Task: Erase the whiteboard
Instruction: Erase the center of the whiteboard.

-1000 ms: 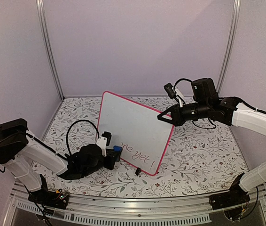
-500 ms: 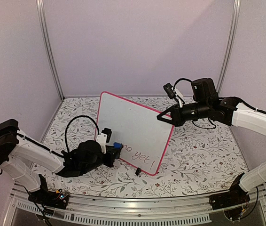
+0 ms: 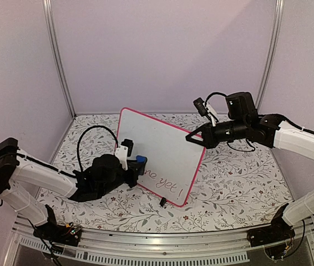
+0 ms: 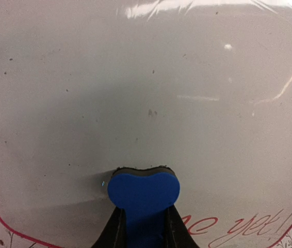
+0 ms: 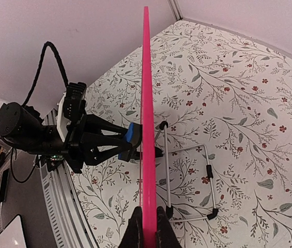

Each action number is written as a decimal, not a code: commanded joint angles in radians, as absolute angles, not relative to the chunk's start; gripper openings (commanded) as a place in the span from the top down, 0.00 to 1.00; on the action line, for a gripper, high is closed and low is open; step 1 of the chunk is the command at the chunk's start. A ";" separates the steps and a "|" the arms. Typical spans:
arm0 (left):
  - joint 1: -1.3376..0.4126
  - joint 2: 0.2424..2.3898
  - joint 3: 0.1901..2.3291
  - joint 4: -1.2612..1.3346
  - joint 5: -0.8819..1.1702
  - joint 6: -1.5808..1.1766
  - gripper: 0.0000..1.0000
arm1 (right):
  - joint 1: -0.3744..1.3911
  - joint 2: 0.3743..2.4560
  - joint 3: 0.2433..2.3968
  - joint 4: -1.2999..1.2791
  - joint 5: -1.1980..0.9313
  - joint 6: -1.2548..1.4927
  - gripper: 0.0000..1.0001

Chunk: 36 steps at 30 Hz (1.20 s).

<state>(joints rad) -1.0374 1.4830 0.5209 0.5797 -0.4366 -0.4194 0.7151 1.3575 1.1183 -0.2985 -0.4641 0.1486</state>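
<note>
From the top external view, the rectangular glossy whiteboard with a thin pink-red frame (image 3: 165,149) stands tilted on its lower edge in the middle of the table, a small black foot (image 3: 162,201) under its near corner. The left gripper (image 3: 136,169) is closed on a small blue eraser block (image 3: 141,164) and presses it against the board's lower left face, just beside the red handwriting (image 3: 167,180) reading "ne yet!". The right gripper (image 3: 193,138) is clamped on the board's right-hand edge, high up.

The left wrist view shows what the overhead view cannot. The eraser's blue back has a dark felt strip meeting the board, and the fingers (image 4: 116,233) pinch it narrowly from both sides. The board above the eraser is wiped, with faint specks and smears. The writing sits low and to the right.

The right wrist view looks along the board edge-on, so the board appears as a single pink line with the jaws shut tight on its frame. Behind the board, a thin wire stand with black tips (image 5: 187,181) lies on the table, unseen from above.

The table (image 3: 240,177) has a white covering printed with grey leafy sprigs and small red flowers. Plain pale lilac walls (image 3: 162,55) enclose it, with metal posts (image 3: 57,55) at the back corners and an aluminium rail (image 3: 162,244) along the near edge.
</note>
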 commanded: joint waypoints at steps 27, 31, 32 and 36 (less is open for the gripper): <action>-1.135 1.630 0.386 0.633 -0.430 -0.566 0.96 | 0.739 1.376 1.101 -0.377 -0.517 0.084 1.00; -1.149 1.644 0.392 0.634 -0.436 -0.570 0.96 | 0.739 1.373 1.101 -0.379 -0.517 0.084 1.00; -1.151 1.639 0.393 0.632 -0.438 -0.569 0.96 | 0.739 1.373 1.100 -0.378 -0.517 0.084 1.00; -1.150 1.585 0.406 0.610 -0.463 -0.546 0.96 | 0.739 1.374 1.101 -0.377 -0.517 0.086 1.00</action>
